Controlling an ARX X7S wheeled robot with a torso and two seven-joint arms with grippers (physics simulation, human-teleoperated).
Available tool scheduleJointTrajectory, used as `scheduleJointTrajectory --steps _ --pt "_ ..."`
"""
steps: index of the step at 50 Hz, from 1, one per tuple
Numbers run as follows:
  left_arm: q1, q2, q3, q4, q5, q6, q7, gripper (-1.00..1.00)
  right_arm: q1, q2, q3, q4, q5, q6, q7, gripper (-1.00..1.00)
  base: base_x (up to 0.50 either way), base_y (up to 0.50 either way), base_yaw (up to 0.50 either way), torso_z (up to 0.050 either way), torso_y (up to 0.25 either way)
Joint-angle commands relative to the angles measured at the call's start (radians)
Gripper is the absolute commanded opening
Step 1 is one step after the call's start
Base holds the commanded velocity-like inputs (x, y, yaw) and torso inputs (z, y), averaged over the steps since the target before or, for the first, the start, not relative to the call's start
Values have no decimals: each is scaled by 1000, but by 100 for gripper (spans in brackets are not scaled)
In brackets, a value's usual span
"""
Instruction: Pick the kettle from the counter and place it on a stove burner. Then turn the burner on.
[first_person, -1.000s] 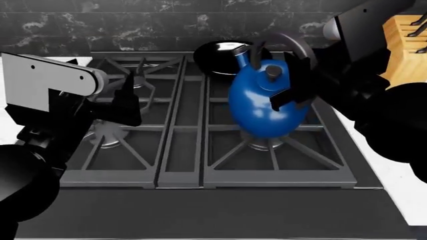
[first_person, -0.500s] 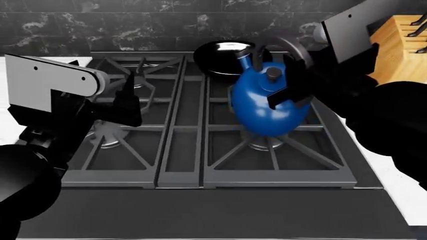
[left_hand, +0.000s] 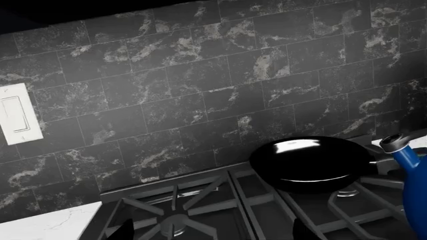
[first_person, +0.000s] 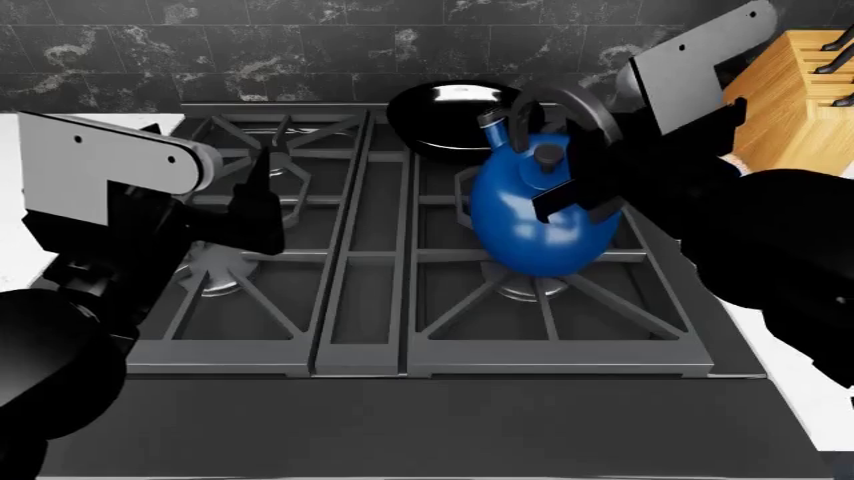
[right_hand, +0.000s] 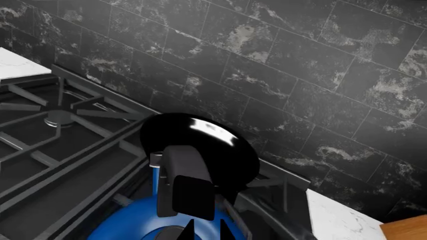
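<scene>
The blue kettle (first_person: 534, 225) hangs tilted over the front right stove burner (first_person: 534, 288), its spout toward the back wall. My right gripper (first_person: 581, 200) is shut on its dark arched handle. In the right wrist view, the kettle (right_hand: 127, 227) lies just under the right gripper (right_hand: 207, 231), whose fingertips are close together. I cannot tell whether its base touches the grate. My left gripper (first_person: 260, 190) hovers open over the left burners of the stove (first_person: 360, 300). In the left wrist view, the left gripper (left_hand: 213, 232) holds nothing, and the kettle (left_hand: 417, 195) shows at the edge.
A black frying pan (first_person: 447, 115) sits on the back right burner, close behind the kettle's spout; both wrist views show the frying pan (left_hand: 313, 162) (right_hand: 200, 145). A wooden knife block (first_person: 801, 90) stands on the white counter (first_person: 801, 425) to the stove's right. Dark marble tiles back the stove.
My right arm has carried the kettle slightly down and back toward the front right burner. The left arm has moved only slightly.
</scene>
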Motion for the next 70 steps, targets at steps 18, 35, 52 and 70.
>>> scheduleJointTrajectory --steps 18,35,52,70 --pt "4 3 17 -11 13 13 2 100 5 -12 -14 47 -81 -39 -37 -100 0 0 0 1 1" --pt "12 -1 21 -26 23 31 12 100 13 -23 -47 84 -109 -50 -52 -100 0 0 0 0 0" --pt "10 -3 22 -19 16 27 4 100 6 -11 -48 68 -93 -31 -51 100 0 0 0 0 0" --pt "15 0 31 -24 24 38 5 100 4 -10 -58 76 -105 -48 -59 100 0 0 0 0 0"
